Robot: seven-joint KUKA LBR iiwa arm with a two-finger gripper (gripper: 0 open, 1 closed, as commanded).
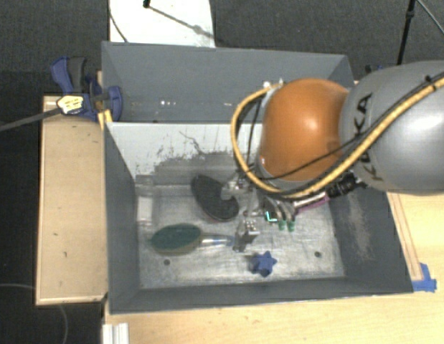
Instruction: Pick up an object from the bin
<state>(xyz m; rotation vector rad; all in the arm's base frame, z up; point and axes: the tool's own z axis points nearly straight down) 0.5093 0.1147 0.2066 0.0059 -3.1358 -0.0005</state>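
Gripper (244,235) low beside dark oval disc (213,198), at handle of green oval-headed brush (176,238); opening cannot be told. Risk: thin handle skids aside, grasp closes empty.

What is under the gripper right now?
The gripper sits over the thin handle end of a green oval brush. A black oval pad lies toward the back wall, a small blue piece in front. The arm hides the bin floor further right.

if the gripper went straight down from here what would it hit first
Probably the handle end of the green brush, which lies right at the tip of the gripper; depth is unclear, so it might miss and meet the bin floor instead.
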